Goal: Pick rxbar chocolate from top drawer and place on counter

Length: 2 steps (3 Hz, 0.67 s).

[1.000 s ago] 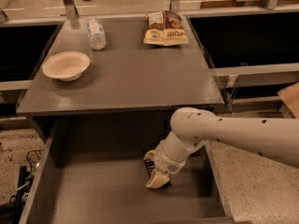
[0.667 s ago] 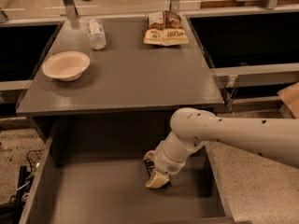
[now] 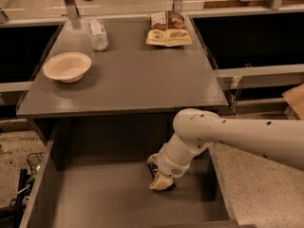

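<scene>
The top drawer (image 3: 95, 201) stands pulled out below the bench (image 3: 133, 87), and the white arm (image 3: 237, 137) comes in from the right and bends down into it. The gripper (image 3: 161, 178) is low over the drawer floor, right of the middle and well clear of the drawer's right wall (image 3: 217, 184), just forward of the bench's thick front edge.

The rxbar chocolate (image 3: 153, 167) is in the drawer at the gripper, nearly all hidden by it. Only dark slivers show at the gripper's left side and lower right, so I cannot tell which way its long axis runs. The gripper has closed on it.

To the left of the gripper the drawer floor runs bare to the left wall (image 3: 40, 189), and there is also bare floor toward the front.

On the bench a pale bowl (image 3: 67, 66) sits near the left edge. A clear bottle (image 3: 98, 34) lies at the back left, and a tan-and-brown snack bag (image 3: 168, 28) lies at the back right. The middle and the front right of the benchtop are bare grey. Dark recessed bins (image 3: 247, 42) flank the bench on either side.
</scene>
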Motion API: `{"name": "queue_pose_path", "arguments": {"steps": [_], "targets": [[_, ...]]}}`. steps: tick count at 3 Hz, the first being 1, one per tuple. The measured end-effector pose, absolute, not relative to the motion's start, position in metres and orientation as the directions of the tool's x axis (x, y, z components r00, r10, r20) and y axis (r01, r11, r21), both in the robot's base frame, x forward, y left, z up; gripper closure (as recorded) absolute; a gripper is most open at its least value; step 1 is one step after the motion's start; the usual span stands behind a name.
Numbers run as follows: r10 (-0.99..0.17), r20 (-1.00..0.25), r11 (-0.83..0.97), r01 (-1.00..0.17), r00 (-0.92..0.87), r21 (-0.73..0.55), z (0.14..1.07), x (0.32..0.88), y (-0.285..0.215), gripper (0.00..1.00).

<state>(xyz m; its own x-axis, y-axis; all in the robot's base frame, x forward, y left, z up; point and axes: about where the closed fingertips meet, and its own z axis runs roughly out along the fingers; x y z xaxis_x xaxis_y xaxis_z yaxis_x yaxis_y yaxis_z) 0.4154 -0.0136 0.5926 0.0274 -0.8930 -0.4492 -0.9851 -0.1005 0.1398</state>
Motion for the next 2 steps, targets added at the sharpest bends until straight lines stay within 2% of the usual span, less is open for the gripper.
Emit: {"name": "queue_pose_path", "arguments": {"steps": [2], "targets": [[-0.891, -0.454, -0.122, -0.976, 0.027, 0.182, 0.634, 0.429, -0.016, 1.0]]}}
